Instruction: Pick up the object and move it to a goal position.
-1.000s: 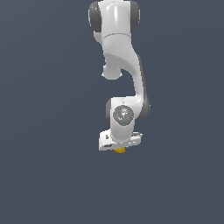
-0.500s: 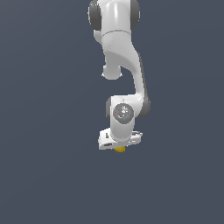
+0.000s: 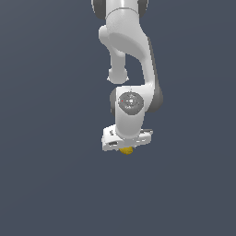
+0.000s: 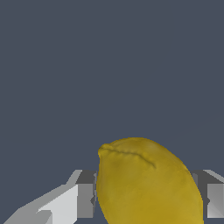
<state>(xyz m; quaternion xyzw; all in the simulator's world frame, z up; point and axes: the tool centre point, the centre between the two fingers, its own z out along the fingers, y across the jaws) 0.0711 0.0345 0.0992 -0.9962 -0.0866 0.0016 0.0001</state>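
The arm has moved up since the earlier pictures: the lemon-like object (image 3: 126, 150) still sits directly under the white gripper (image 3: 126, 148), a little higher in the exterior view, and the arm (image 3: 131, 69) keeps a bent pose. Only a small yellow part of the object shows there, below the gripper body. In the wrist view the object (image 4: 146, 183) is large and close, yellow, oval, with a bumpy skin, a small ridge line on its upper side and a pointed bump at one end. It stands between the two fingers (image 4: 78, 199), one on each side of it, and the inner faces of both fingers meet its outline, so the jaws appear clamped on it. It is lifted, and the ground is one flat dark grey-blue surface (image 3: 46, 184) without shadow under it. All around the object this surface is plain on every side, up to the borders of both views.
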